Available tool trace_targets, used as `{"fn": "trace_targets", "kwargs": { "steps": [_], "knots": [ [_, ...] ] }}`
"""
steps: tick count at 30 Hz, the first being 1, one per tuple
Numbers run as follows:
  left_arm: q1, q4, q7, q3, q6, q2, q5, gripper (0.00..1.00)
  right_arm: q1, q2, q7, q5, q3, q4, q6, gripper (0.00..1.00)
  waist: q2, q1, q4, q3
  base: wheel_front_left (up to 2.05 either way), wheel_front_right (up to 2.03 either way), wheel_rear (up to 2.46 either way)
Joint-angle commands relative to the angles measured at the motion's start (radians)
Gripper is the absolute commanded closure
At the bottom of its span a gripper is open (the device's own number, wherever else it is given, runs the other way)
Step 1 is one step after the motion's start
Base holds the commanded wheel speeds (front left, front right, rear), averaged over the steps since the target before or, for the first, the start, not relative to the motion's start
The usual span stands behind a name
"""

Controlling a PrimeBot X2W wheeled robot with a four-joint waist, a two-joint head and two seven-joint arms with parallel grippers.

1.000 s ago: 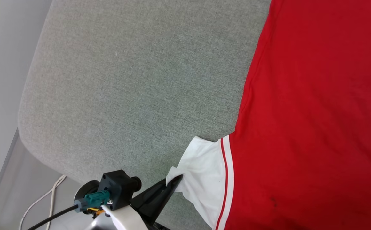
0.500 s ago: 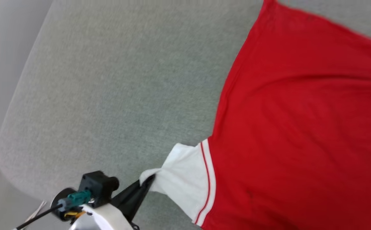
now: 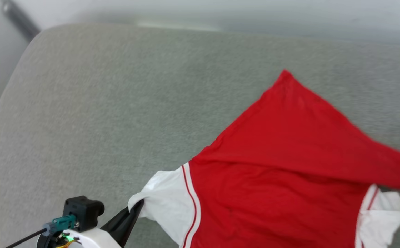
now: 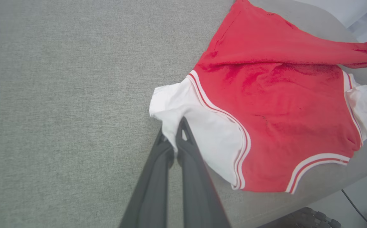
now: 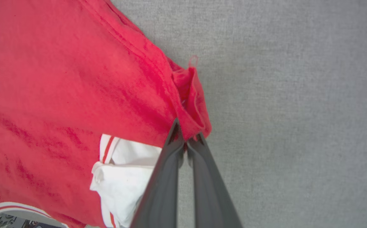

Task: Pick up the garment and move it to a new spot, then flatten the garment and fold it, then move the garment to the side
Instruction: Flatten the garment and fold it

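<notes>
The garment (image 3: 282,179) is a red shirt with white sleeves and red-and-white trim, lying plain side up on a grey padded surface (image 3: 117,103). My left gripper (image 3: 135,209) is shut on the edge of the white sleeve (image 3: 165,203) at the lower left. In the left wrist view the same gripper (image 4: 172,133) pinches that sleeve (image 4: 196,123). The garment's red lower part is folded over toward the right. In the right wrist view my right gripper (image 5: 185,134) is shut on a bunched red corner of the garment (image 5: 189,95), with the other white sleeve (image 5: 120,177) beneath.
The grey surface's rounded left edge (image 3: 0,100) drops away to a pale floor. Bare grey cloth lies to the left and beyond the garment. A dark wheeled base (image 4: 303,218) and a cable (image 4: 354,205) sit below the surface's near edge.
The head camera has tilted and shifted, bringing the far edge into view. The garment's red lower part has been pulled over to the right into a fold. The left gripper still holds the sleeve.
</notes>
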Motion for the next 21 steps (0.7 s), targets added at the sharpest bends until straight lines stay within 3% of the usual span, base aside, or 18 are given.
{"fn": "trace_targets", "kwargs": {
  "steps": [1,7,11,19,20,21],
  "knots": [
    [0.018,0.008,-0.011,0.008,0.005,-0.003,-0.006,1.0,0.063,0.019,-0.001,0.008,-0.009,-0.041,-0.001,1.0,0.0,0.0002,-0.06,-0.059,0.0,0.0,0.0],
    [0.04,0.034,-0.046,0.031,0.017,-0.012,-0.024,1.0,0.246,0.115,-0.017,0.011,-0.052,-0.152,-0.001,1.0,0.0,0.0002,-0.103,-0.097,0.0,0.0,0.0],
    [0.044,0.048,-0.063,0.037,0.02,-0.024,-0.032,1.0,0.337,0.173,-0.056,0.001,-0.053,-0.157,-0.001,1.0,0.0,0.0002,-0.118,-0.112,0.0,0.0,0.0],
    [0.036,0.061,-0.073,0.027,0.024,-0.035,-0.025,1.0,0.392,0.19,-0.159,0.001,-0.018,-0.101,-0.001,1.0,0.0,0.0002,-0.131,-0.12,0.0,0.0,0.0],
    [0.035,0.059,-0.073,0.027,0.027,-0.036,-0.024,1.0,0.387,0.185,-0.169,0.0,-0.018,-0.097,-0.001,0.08,0.0,0.0002,-0.132,-0.119,0.0,0.0,0.0],
    [0.034,0.056,-0.073,0.027,0.028,-0.035,-0.023,1.0,0.378,0.178,-0.174,-0.002,-0.014,-0.094,-0.001,0.0,0.0,0.0002,-0.132,-0.118,0.0,0.0,0.0]
  ]
}}
